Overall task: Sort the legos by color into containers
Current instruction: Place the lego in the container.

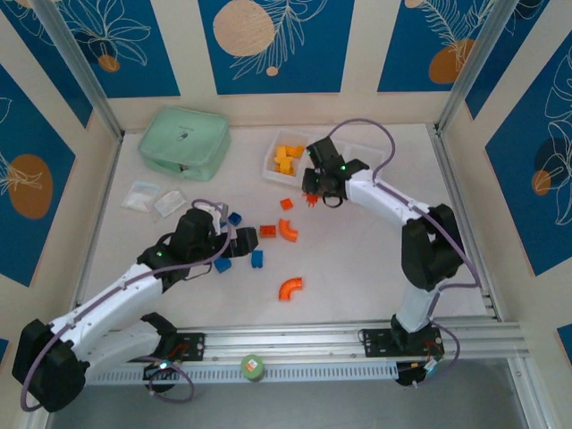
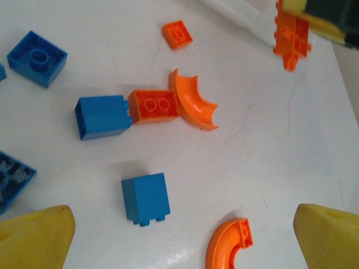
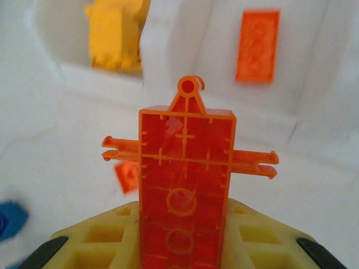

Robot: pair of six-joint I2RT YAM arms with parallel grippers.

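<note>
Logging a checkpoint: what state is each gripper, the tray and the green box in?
left gripper, open, nothing held
right gripper, shut on red-orange piece
tray, yellow bricks in one compartment, red-orange brick in another
green box, lid shut

Arms: white links (image 1: pixel 98 313), blk joints (image 1: pixel 429 250), lilac cables (image 1: pixel 362 121), green LEDs (image 1: pixel 341 165), yellow fingers (image 2: pixel 33 238).

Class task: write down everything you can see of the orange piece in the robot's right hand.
The orange piece is a long flat plate of translucent plastic, its ribbed underside with round sockets facing the wrist camera. Thin bars stick out each side and a loop tips its far end. The right hand clamps its near end, pointing it toward the white tray.
</note>
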